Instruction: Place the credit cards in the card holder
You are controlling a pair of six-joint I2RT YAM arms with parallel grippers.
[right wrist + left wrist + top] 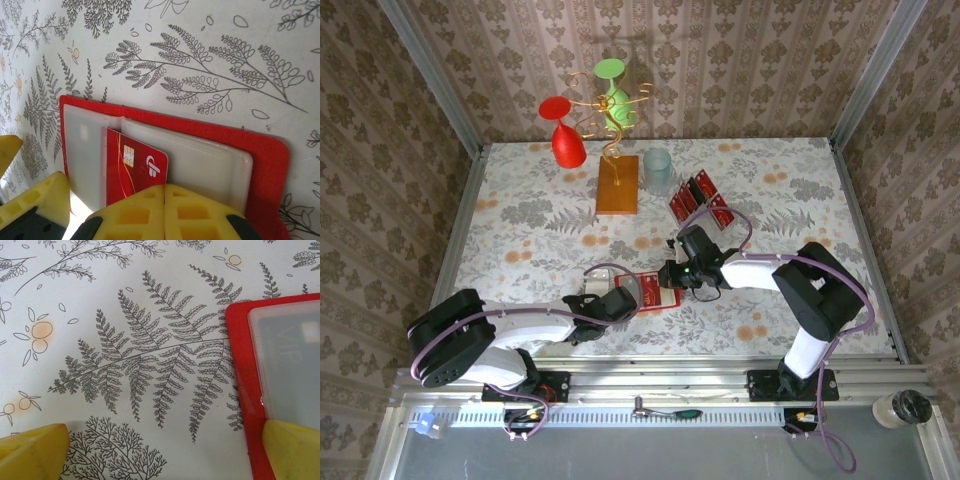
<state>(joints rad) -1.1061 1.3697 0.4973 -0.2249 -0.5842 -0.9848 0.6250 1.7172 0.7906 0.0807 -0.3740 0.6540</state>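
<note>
Right wrist, lower centre: right gripper (164,200) clamps 1 credit card (135,165), partly inside card holder (265,155); push it straight. Left gripper (162,452), fingers wide apart, should pin it.

The flat red rectangular card holder (658,296) lies open on the floral desk (520,230) near its front edge, with pale frosted pockets facing up inside a red border. One red credit card (134,167), with a gold chip and a white logo, rests tilted on the holder's pale inside where two pockets meet. Its lower edge is pinched in the right tool (164,192); whether it has entered a pocket cannot be told. The other red credit cards (701,203), dark-striped, stand propped in staggered tiers farther back, well apart from the holder
</note>
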